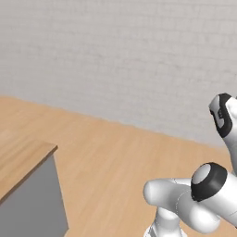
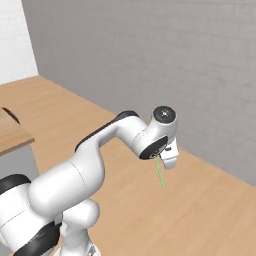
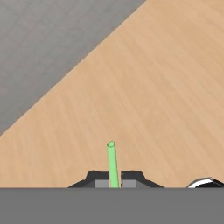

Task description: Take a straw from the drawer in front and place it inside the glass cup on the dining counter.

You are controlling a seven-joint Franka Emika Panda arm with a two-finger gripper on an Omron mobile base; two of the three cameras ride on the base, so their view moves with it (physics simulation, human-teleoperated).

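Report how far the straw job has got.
Done: the straw is out of the drawer and clamped in the shut gripper; in the right base view it hangs down from the hand over the wooden floor. In hand: carrying it, with a corner of a wood-topped counter at the left. Left: reaching the glass cup and dropping the straw inside it.

Pale grey brick wall [image 1: 120, 60]; light wood floor [image 1: 115, 162]; wood-topped grey cabinet [image 1: 28, 199] at left.
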